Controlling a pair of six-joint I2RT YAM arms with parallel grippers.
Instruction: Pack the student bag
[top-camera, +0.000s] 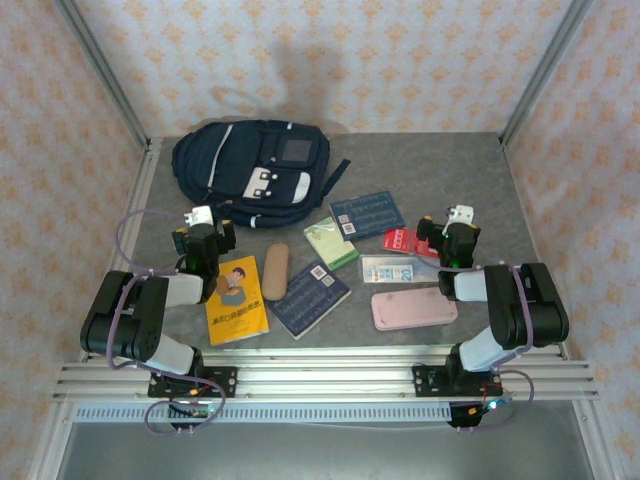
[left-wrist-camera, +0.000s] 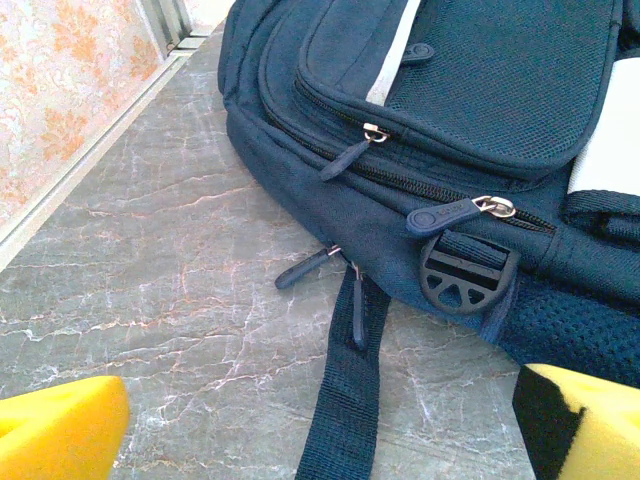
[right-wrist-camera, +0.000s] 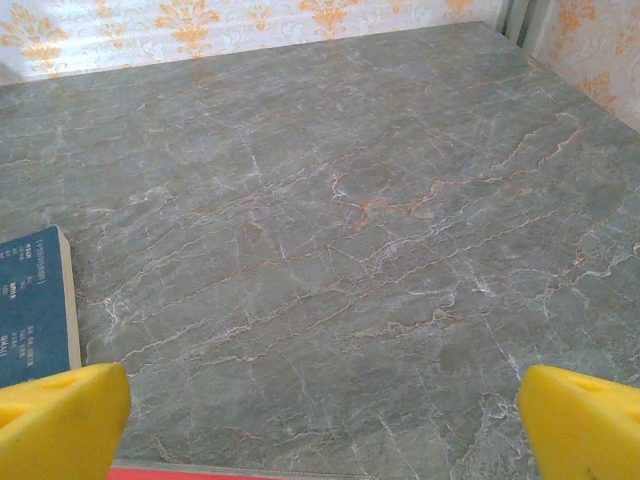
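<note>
The student bag (top-camera: 250, 170), a navy backpack with white trim, lies flat at the back left of the table. My left gripper (top-camera: 206, 230) hovers just in front of its near edge, open and holding nothing. In the left wrist view its yellow pads (left-wrist-camera: 60, 432) stand wide apart over a dark strap (left-wrist-camera: 345, 400). The bag's side (left-wrist-camera: 480, 120) shows closed zips, their pulls (left-wrist-camera: 350, 157) hanging, and a black buckle (left-wrist-camera: 468, 276). My right gripper (top-camera: 447, 232) is open at the right, its yellow fingertips (right-wrist-camera: 585, 422) spread over bare table.
Loose items lie between the arms: a yellow book (top-camera: 236, 300), a brown pouch (top-camera: 275, 271), a navy notebook (top-camera: 310, 298), a green booklet (top-camera: 331, 243), a navy book (top-camera: 367, 214), a red item (top-camera: 405, 241), a clear packet (top-camera: 388, 269) and a pink case (top-camera: 414, 308). Frame posts (top-camera: 130, 110) stand at the back corners.
</note>
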